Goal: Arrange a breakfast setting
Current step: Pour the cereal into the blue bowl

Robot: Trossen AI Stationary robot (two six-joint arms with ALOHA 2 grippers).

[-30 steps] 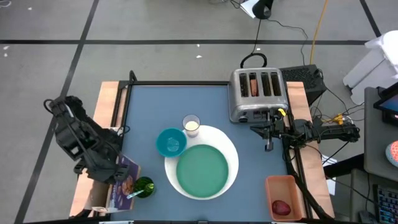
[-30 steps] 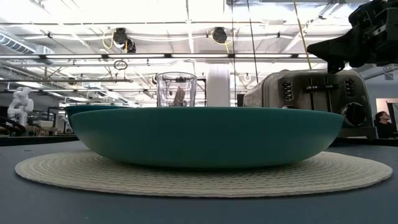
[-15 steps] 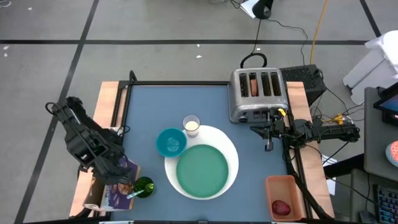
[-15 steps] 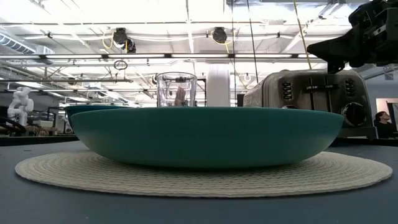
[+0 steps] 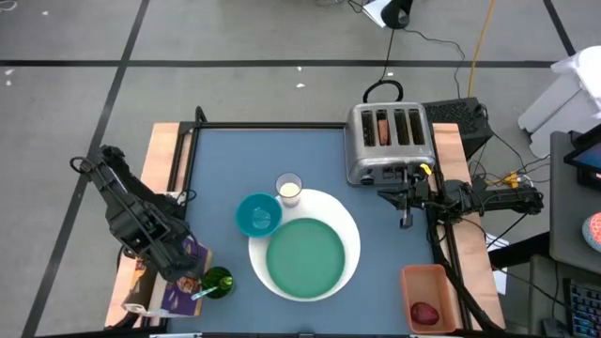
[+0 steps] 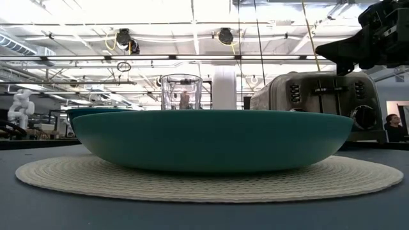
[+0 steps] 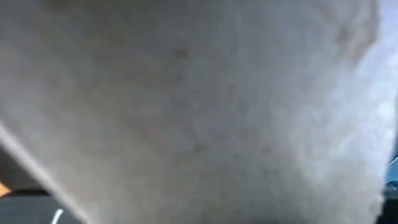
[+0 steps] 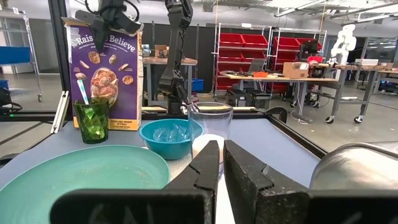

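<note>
left claw (image 8: 114,17) is part open at the top of the upright purple cereal box (image 8: 103,73).

The toaster (image 5: 390,143) is brushed metal with a soft sheen, and the teal plate (image 6: 211,139) looks smooth and slightly glossy above a white placemat (image 6: 211,182) of coarse woven fibre (its ribbed rings show plainly in the low view). The glass of milk (image 8: 211,130) and the green cup (image 8: 91,121) are clear and shiny, the cup faceted, while the small teal bowl (image 8: 171,138) has a glossy, plastic-like finish. The purple cereal box (image 8: 102,65) is printed cardboard, the table (image 5: 235,155) a matt blue-grey surface edged in bare wood.
</note>
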